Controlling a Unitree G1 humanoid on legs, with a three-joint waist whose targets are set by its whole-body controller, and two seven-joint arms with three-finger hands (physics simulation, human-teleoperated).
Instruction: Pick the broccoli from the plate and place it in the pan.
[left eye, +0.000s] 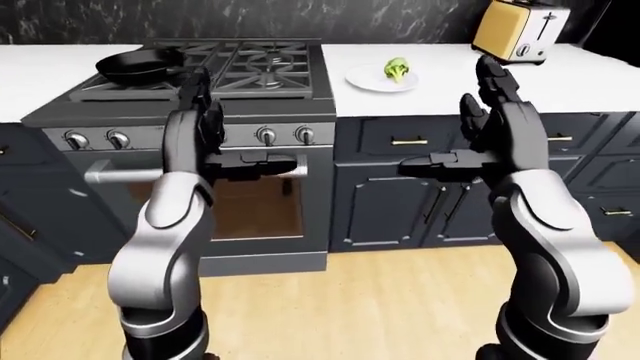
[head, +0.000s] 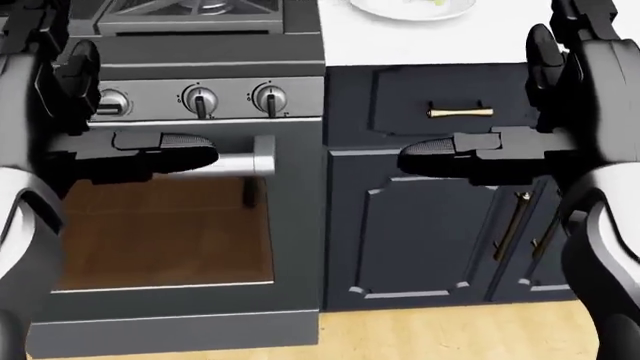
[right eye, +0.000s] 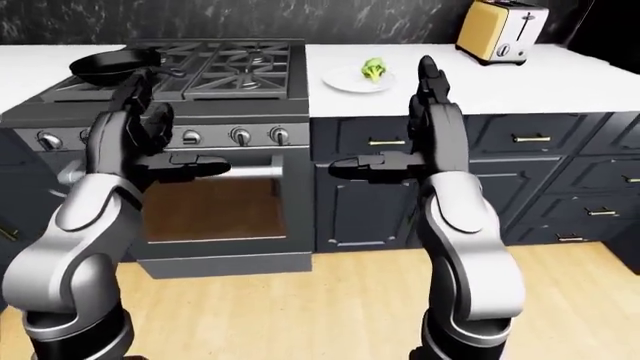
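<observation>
A green broccoli lies on a white plate on the white counter, right of the stove. A black pan sits on the stove's left burners. My left hand is open and empty, raised before the stove knobs, fingertips about level with the pan. My right hand is open and empty, raised before the dark cabinets, below and right of the plate. Both hands are held up with thumbs pointing inward. Only the plate's edge shows in the head view.
A grey gas stove with an oven door and handle stands ahead. A yellow toaster sits on the counter at the right. Dark cabinets run under the counter. Wood floor lies below.
</observation>
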